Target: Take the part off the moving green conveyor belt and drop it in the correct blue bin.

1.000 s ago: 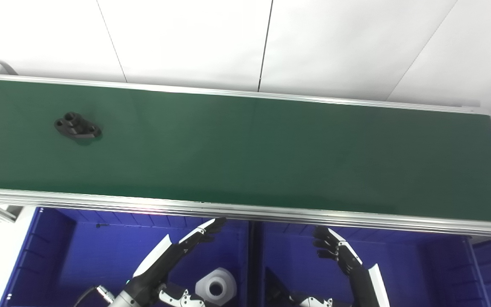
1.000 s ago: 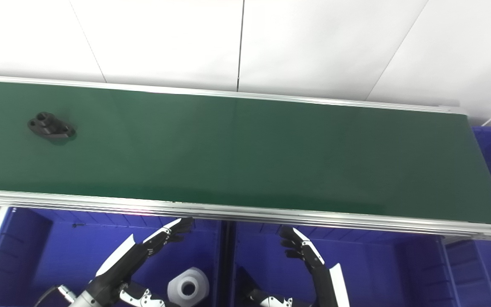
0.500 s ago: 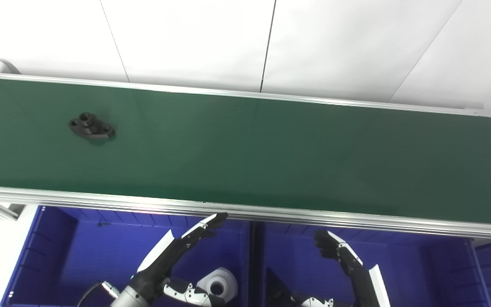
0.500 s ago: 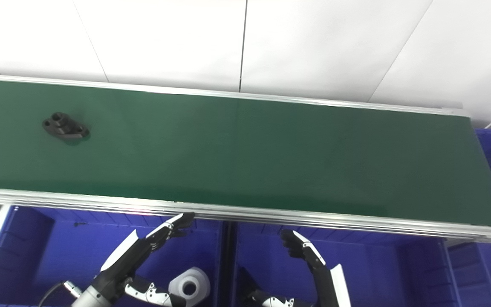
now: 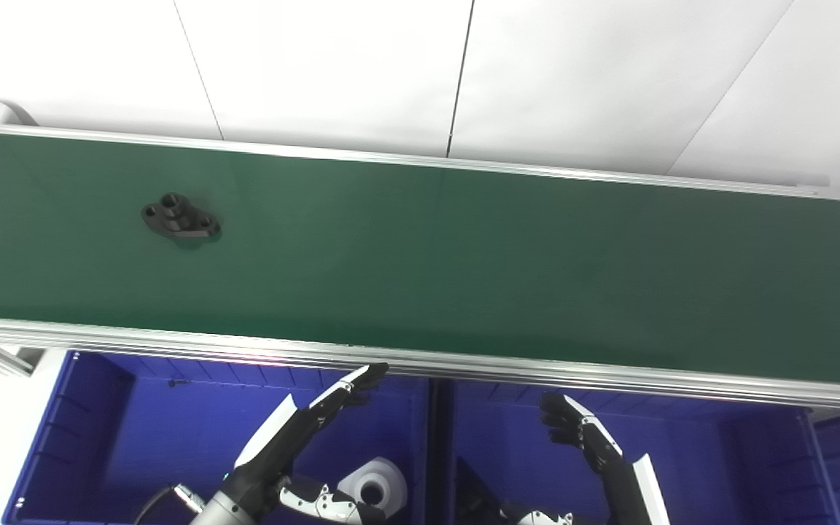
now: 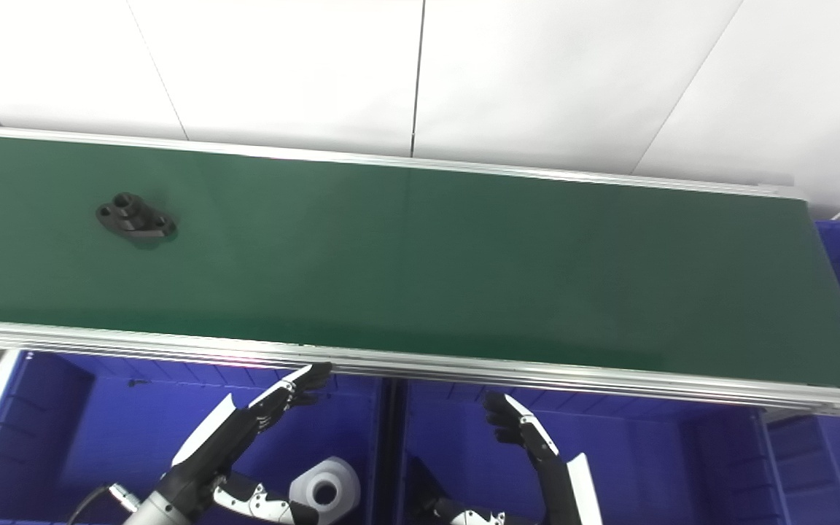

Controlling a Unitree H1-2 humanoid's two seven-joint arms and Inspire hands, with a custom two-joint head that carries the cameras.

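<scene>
A black flanged part point(image 5: 180, 221), with a raised boss and holes through it, lies flat on the green conveyor belt point(image 5: 464, 255), toward the belt's left end and about midway between its far and near rails. Nothing touches it.

Both hands wait below the near rail, over the blue bins. The left hand point(image 5: 332, 399) reaches up with its fingers extended and held close together, tips just under the rail, holding nothing. The right hand point(image 5: 573, 430) has its fingers loosely curled and slightly apart, also empty, over the right bin point(image 5: 755, 452). A white threaded part point(image 5: 372, 490) already sits in the left bin point(image 5: 99, 437), near its right wall.

Risks, as I judge them: the black part is well apart from either hand and the belt moves, so a late reach would close on bare belt or clip the flange and skid it toward a rail. The part is low and flat, leaving little for fingers to get under. Lifting a hand from below could also strike the near rail
</scene>
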